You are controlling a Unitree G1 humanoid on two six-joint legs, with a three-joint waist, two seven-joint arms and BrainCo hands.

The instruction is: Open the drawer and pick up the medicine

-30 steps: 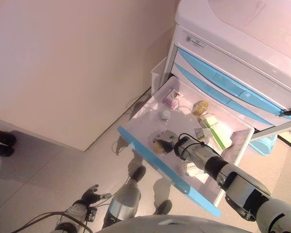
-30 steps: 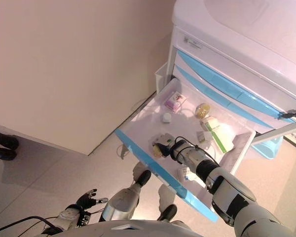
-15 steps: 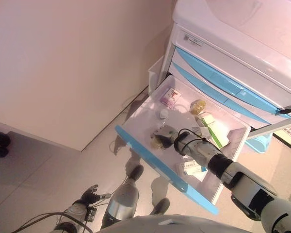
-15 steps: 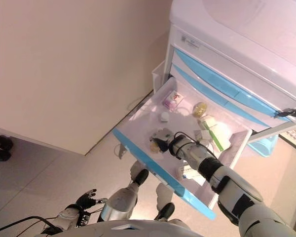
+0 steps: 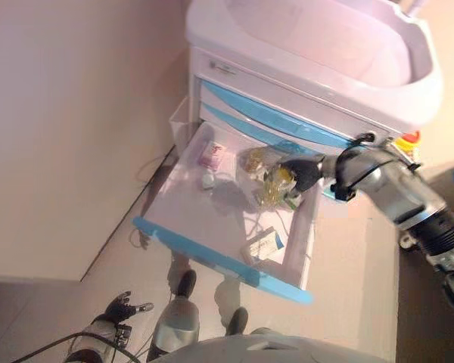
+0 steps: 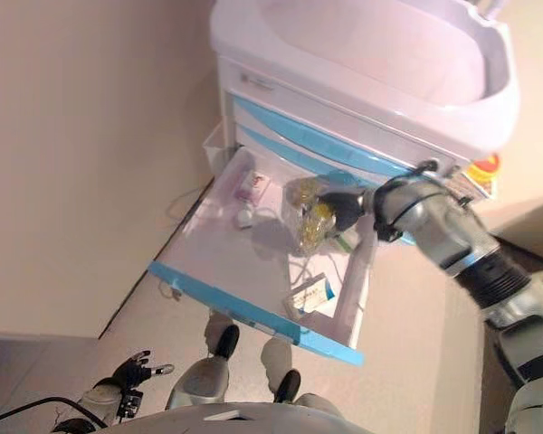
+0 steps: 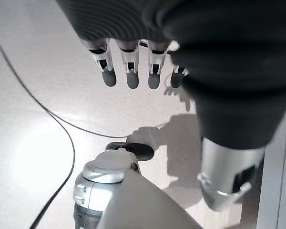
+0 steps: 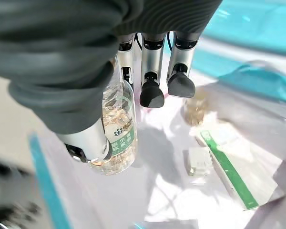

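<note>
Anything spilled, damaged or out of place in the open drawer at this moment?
Nothing stands out. The drawer is open, the boxes lie loose inside, and the right hand holds a clear medicine bottle above it.

One open drawer [image 5: 183, 208], two closed drawers [image 5: 272, 125], two clear pill bottles [image 8: 118, 138], one green-striped box [image 8: 226, 167], one small white box [image 8: 199, 161].

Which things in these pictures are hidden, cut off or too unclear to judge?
- Bottle: right wrist view; the right hand covers its upper part, so the cap is hidden.
- Boxes in the open drawer: print too small in the eye views.
- Green-striped box: partly blurred in the right wrist view.
- Left hand: the whole hand shows in the eye views, hanging open over the floor.
</note>
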